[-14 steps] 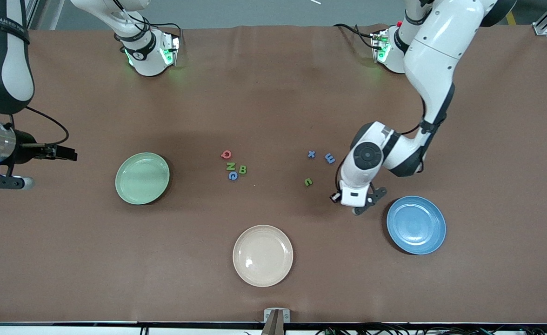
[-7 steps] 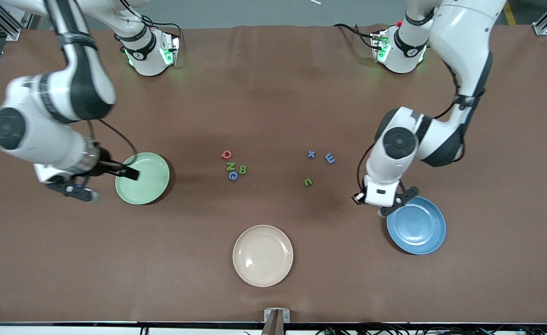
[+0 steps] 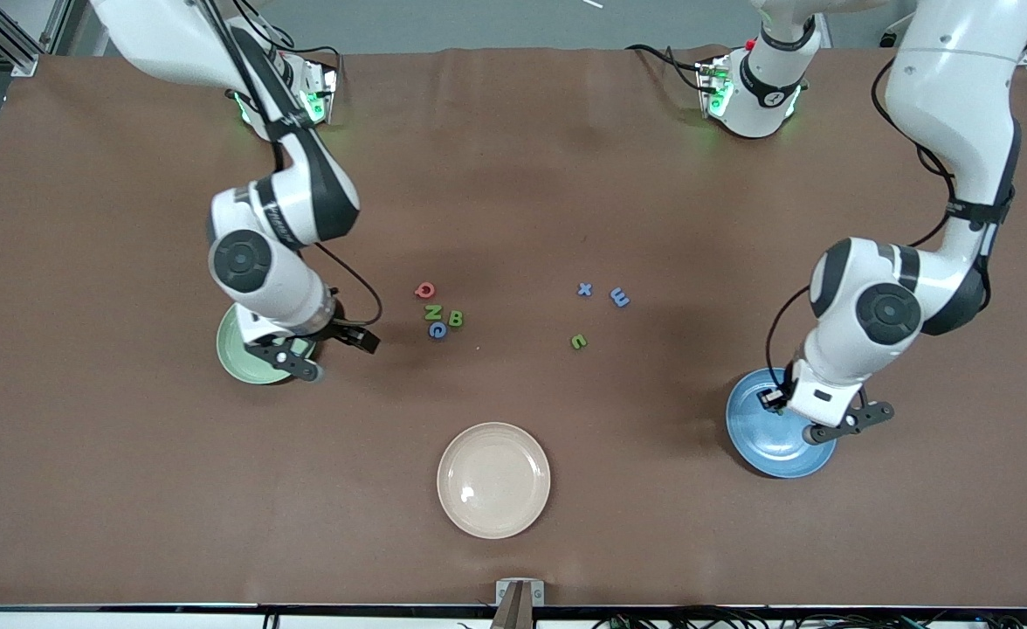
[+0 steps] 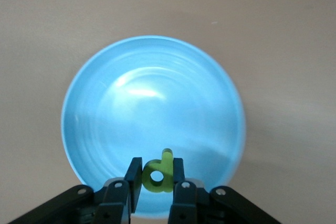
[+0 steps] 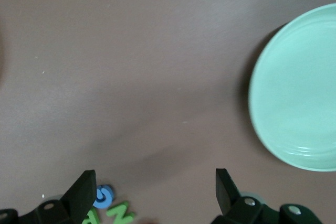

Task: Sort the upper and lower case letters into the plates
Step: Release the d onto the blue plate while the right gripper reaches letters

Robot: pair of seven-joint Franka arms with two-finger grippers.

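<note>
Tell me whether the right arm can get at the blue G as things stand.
Probably yes. The right gripper is open and holds nothing, over bare table between the pale green plate and the capital letters. The blue G lies flat and uncovered, though the green N and green B crowd it.

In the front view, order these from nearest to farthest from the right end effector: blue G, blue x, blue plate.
From the right end effector:
1. Blue G, in the capital cluster beside it.
2. Blue x, mid-table.
3. Blue plate, at the left arm's end.
</note>
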